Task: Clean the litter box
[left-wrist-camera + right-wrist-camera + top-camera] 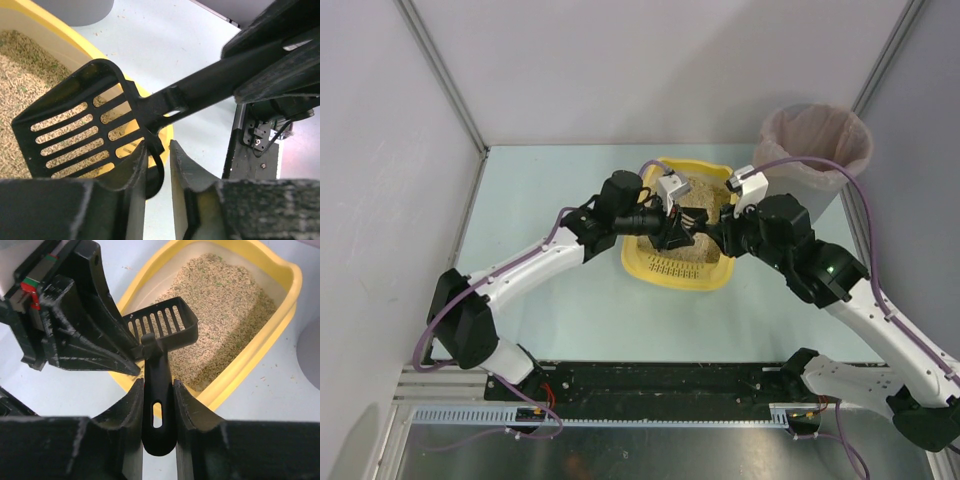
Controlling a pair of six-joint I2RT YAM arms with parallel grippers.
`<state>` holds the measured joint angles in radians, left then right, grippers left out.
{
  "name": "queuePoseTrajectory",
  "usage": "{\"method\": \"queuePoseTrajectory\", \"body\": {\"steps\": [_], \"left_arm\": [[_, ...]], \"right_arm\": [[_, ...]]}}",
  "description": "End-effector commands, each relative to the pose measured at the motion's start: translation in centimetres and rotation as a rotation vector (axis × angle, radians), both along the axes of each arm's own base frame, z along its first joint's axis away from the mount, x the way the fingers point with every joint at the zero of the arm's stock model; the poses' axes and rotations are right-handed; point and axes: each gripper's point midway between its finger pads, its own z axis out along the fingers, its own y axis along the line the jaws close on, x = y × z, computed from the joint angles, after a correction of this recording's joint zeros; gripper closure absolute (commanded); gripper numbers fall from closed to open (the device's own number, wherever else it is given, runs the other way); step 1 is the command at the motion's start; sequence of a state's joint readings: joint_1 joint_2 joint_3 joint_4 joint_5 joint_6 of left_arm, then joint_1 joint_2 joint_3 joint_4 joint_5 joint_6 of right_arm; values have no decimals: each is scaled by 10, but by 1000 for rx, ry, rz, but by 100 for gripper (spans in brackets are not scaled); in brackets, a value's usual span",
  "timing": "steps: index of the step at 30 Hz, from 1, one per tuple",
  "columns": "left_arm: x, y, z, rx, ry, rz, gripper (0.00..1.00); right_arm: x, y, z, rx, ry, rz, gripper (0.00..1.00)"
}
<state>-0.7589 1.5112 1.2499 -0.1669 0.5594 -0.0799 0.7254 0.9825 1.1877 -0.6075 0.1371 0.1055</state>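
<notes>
The yellow litter box (632, 252) with beige litter lies mid-table; it also shows in the left wrist view (55, 30) and the right wrist view (260, 365). My right gripper (158, 390) is shut on the handle of the black slotted scoop (160, 322), holding its head over the box's middle. In the top view the right gripper (708, 228) faces my left gripper (672, 232) across the scoop (690, 222). My left gripper (159, 165) stands narrowly open at the scoop head's corner (75, 130); the rim lies against one finger only.
A grey round bin (817, 145) with a pinkish liner stands at the back right, just past the box; its edge shows in the left wrist view (75, 10). White walls close in the table on three sides.
</notes>
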Motion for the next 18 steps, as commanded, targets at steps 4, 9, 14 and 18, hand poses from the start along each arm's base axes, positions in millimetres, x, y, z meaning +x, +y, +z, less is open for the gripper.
{"method": "queuePoseTrajectory", "body": {"steps": [4, 9, 14, 18], "left_arm": [[0, 3, 54, -84, -132, -8, 28], [17, 34, 79, -100, -225, 96, 8], [64, 85, 62, -31, -220, 373, 4], [90, 114, 31, -19, -79, 475, 5]], "right_arm": [[15, -10, 15, 12, -65, -103, 100], [28, -19, 13, -19, -84, -205, 100], [51, -8, 15, -4, -124, -252, 100], [81, 16, -8, -56, -123, -249, 100]]}}
